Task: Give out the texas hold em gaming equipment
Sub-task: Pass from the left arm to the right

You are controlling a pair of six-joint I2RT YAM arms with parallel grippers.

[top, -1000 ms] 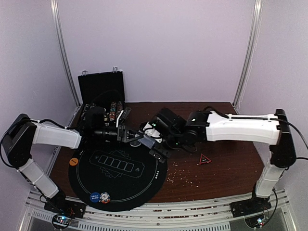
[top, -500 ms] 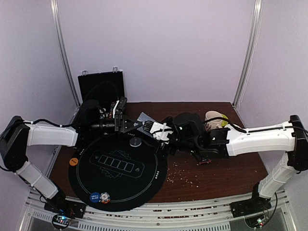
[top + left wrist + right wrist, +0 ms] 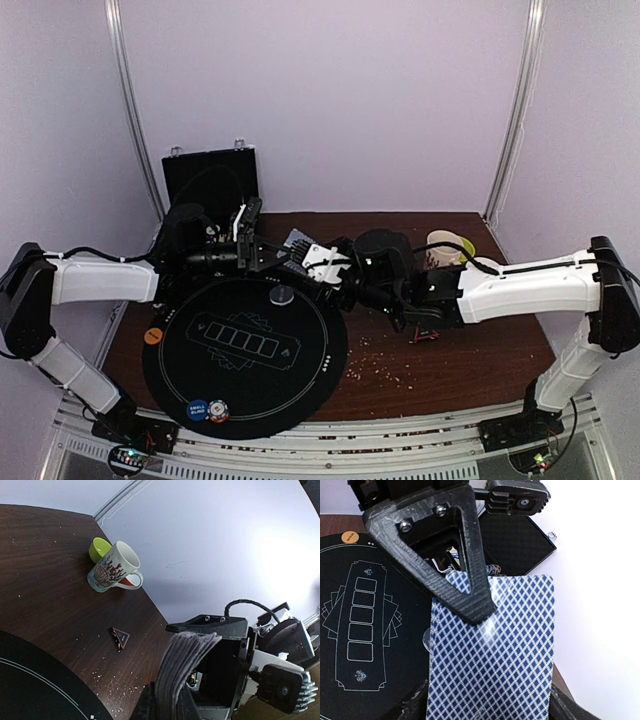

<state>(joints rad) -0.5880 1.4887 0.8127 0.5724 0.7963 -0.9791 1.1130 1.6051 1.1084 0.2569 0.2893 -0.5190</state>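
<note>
Left gripper point(image 3: 262, 257): jaws clamped on the deck of cards point(image 3: 182, 666), which is held edge-on in the air over the far rim of the black mat point(image 3: 200, 385), left of centre. Right gripper point(image 3: 312, 262) is at the deck's free end, one finger across the blue-diamond top card point(image 3: 495, 660). We cannot tell if its jaws grip it. We judge the cards light, thin, slick and bendy. Pinch one card on both faces near the free edge, gently, or several may slide off.
</note>
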